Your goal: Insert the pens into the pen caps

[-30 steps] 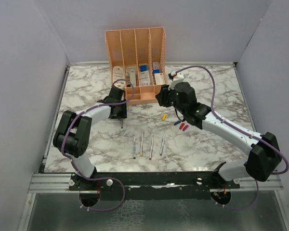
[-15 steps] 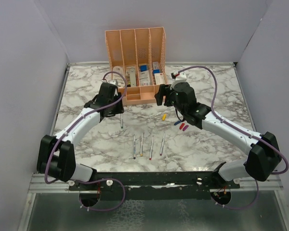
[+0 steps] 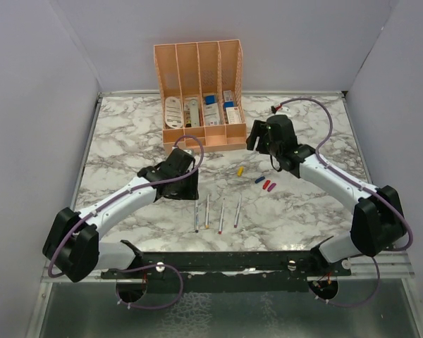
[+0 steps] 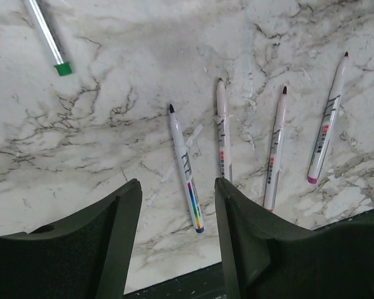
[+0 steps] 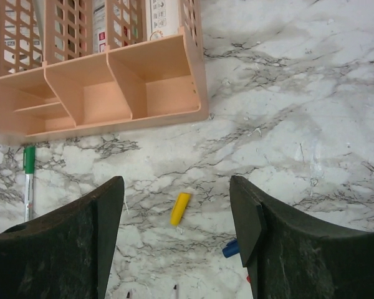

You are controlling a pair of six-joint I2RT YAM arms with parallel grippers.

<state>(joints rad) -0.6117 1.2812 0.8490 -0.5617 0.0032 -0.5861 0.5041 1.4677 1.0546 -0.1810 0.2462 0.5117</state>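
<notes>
Four uncapped pens (image 3: 215,213) lie side by side near the front edge, also in the left wrist view (image 4: 223,134). My left gripper (image 3: 186,189) is open and empty, low over the table by the leftmost pen (image 4: 186,168). A fifth pen (image 5: 28,187) lies in front of the organiser with a green cap (image 5: 28,159) on its far end; its green butt (image 4: 62,68) shows too. It is hidden under my left wrist in the top view. Yellow (image 3: 240,170), blue (image 3: 259,179), red (image 3: 266,185) and magenta (image 3: 271,186) caps lie loose. My right gripper (image 3: 256,143) is open above the yellow cap (image 5: 180,208).
The peach organiser (image 3: 199,134) stands at the back centre with stubby white and blue items in its slots; its low front compartments (image 5: 112,93) are close ahead of my right gripper. The table's front edge (image 4: 193,280) is well to the near side of my left fingers.
My left arm has swung from the organiser's front toward the near side and now covers the green pen in the top view. My right gripper has shifted right.
</notes>
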